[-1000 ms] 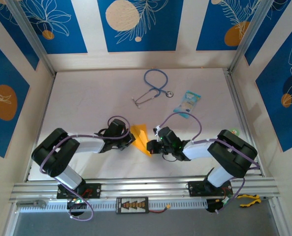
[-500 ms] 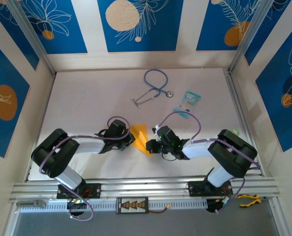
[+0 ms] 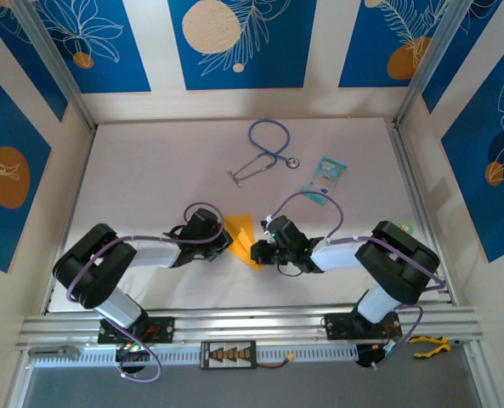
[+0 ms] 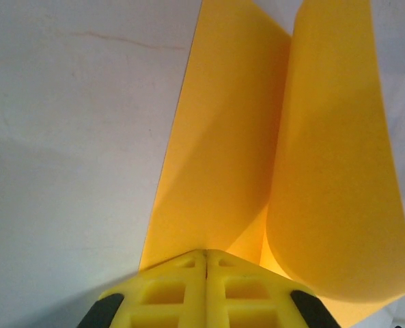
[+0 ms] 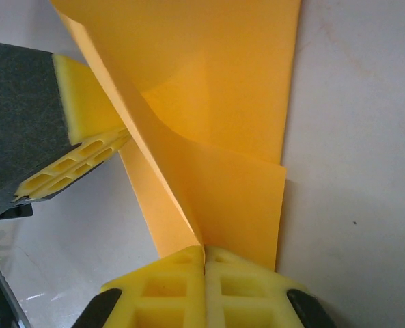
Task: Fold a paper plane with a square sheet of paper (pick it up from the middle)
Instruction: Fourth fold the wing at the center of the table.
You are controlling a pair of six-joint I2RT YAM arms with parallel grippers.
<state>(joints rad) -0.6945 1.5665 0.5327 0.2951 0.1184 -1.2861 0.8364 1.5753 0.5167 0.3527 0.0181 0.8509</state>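
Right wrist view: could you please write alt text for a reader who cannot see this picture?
The right gripper is shut on the near edge of a partly folded orange-yellow paper, which spreads away from it with one sharp crease. At the left, the left gripper pinches the same paper over a white table.

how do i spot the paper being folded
Look at the near middle of the white table, between the two arms. Both the left gripper and right gripper pinch the orange-yellow paper. It is the one plain, bright, creased sheet; the stethoscope and light-blue packet lie farther back.
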